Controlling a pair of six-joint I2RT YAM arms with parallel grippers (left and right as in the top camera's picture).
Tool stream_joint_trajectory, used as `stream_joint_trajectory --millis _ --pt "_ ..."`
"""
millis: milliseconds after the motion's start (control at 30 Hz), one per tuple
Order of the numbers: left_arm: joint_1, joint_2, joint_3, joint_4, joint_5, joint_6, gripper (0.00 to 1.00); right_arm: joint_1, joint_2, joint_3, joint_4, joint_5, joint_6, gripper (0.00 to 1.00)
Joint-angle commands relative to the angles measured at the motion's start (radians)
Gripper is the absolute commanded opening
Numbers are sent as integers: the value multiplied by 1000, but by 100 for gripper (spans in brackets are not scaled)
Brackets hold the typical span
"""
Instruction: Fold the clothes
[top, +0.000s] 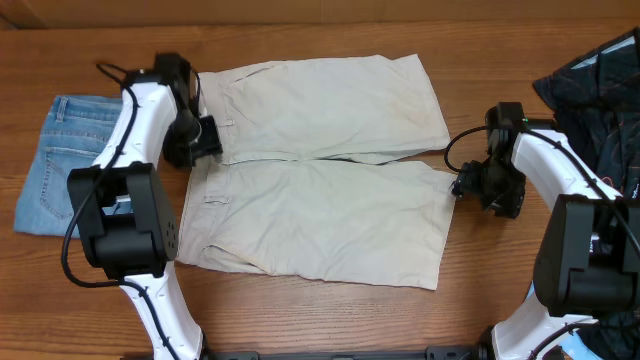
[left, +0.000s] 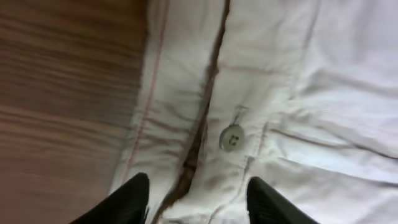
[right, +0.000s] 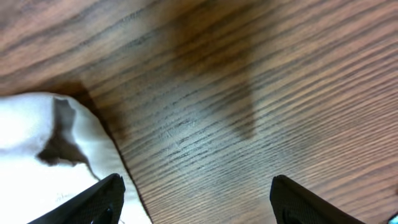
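The pale beige shorts (top: 320, 170) lie spread flat in the middle of the table, waistband to the left and leg hems to the right. My left gripper (top: 205, 140) is open over the waistband at the fly; the left wrist view shows its fingers (left: 198, 198) straddling the placket just below the button (left: 232, 138). My right gripper (top: 468, 185) is open at the right edge, beside the hem where the two legs meet. In the right wrist view its fingers (right: 196, 199) stand over bare wood with the hem corner (right: 37, 143) by the left finger.
Folded light-blue denim jeans (top: 60, 160) lie at the left side of the wooden table (top: 300, 320). A black garment with print (top: 600, 90) is heaped at the far right, behind the right arm.
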Motion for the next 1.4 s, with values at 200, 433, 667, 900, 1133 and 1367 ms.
stream_joint_trajectory --millis 200,433,667,900,1133,1367 --pt "5 -61 290 -237 -145 -53 57 -2 -272 82 -53 -19 -34 80" --pt "-22 -154 289 -304 -163 -51 57 -2 -444 82 -142 -98 -56 85" --pt "-108 -320 250 -322 -192 -44 57 -2 -548 81 -204 -124 -55 86" --pt "-171 -530 17 -277 -199 -92 57 36 -645 60 -248 -139 -53 86" --pt "-170 -744 -288 -174 -198 -161 63 135 -678 -9 -309 -139 53 86" --pt "-164 -867 -575 -66 -190 -232 72 230 -703 -249 -231 -242 146 86"
